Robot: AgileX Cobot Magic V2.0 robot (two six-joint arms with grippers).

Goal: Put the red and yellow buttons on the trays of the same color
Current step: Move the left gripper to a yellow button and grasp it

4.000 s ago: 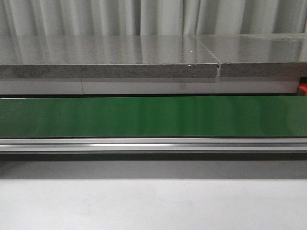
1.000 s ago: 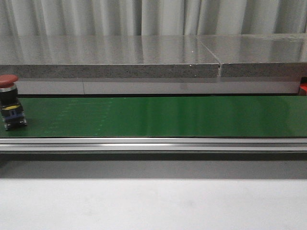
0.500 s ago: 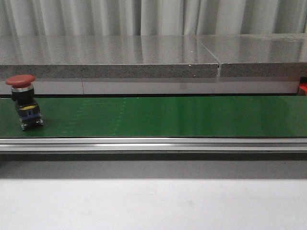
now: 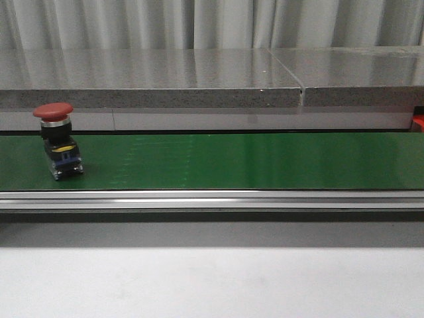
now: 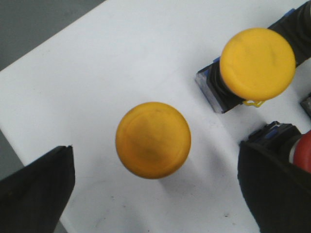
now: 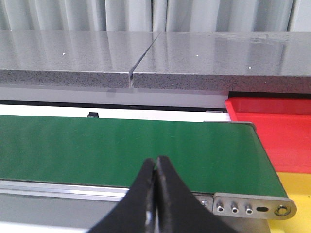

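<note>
In the front view, a red button is standing upright on the green belt, near its left end. Its red cap is sitting on top of a dark body with a blue and yellow base. A grey stone ledge is running behind the belt, and a metal rail along its near edge. No arm is showing in this view.

In the left wrist view, the left gripper is hanging over a white surface with its two dark fingers spread wide and nothing between them touching either one. A yellow button is sitting in the gap between the fingers, seen from above. A second yellow button is lying tilted farther out, its base showing. A red cap is peeking past the edge of one finger.

In the right wrist view, the right gripper is pointing across the belt with its fingers pressed together, empty. A red tray is sitting just past the belt's end, with a yellow tray beside it, nearer the camera.
</note>
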